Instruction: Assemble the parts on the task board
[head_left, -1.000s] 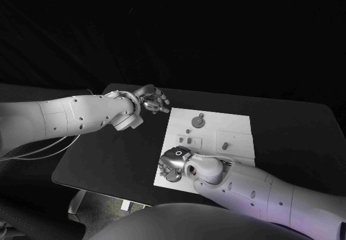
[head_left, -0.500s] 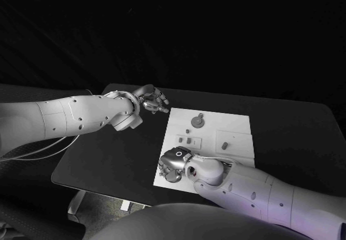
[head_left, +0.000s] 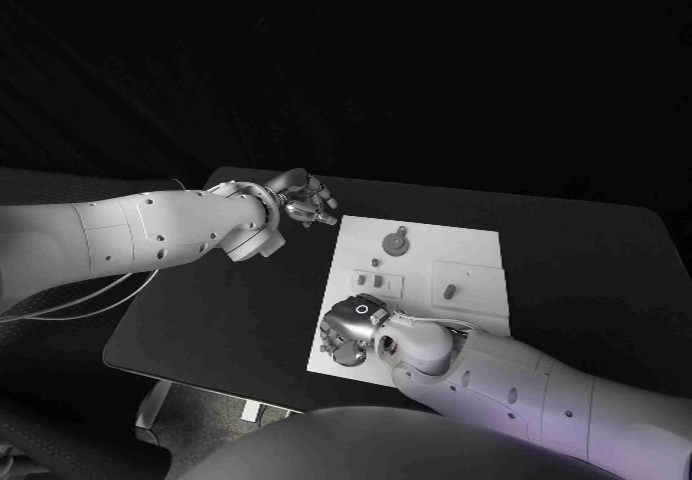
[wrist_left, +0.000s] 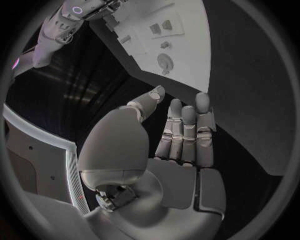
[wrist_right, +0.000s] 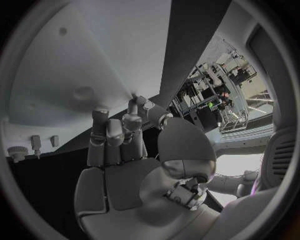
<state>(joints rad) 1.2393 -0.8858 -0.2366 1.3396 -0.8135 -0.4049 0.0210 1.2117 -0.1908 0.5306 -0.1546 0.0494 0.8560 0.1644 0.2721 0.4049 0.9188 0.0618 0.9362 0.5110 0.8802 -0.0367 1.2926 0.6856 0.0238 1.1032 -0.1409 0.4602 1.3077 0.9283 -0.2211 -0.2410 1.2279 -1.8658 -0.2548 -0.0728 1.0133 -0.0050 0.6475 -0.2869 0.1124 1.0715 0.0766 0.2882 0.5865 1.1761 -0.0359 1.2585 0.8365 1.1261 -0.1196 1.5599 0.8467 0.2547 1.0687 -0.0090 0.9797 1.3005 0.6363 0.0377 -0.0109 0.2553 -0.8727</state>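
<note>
Head view: my right hand (head_left: 351, 330) hovers low over the near left corner of the white board (head_left: 476, 250), fingers curled downward, holding nothing I can see. My left hand (head_left: 300, 200) waits spread, off the board's far left corner. The small parts (head_left: 378, 281) lie mid-board; I should reach slowly and keep my fingertips square over one.

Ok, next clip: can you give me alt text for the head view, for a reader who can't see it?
Head view: the right hand hovers low over the near left corner of the white task board on a black table. The left hand sits off the board's far left corner, holding nothing. Small grey parts lie on the board.
</note>
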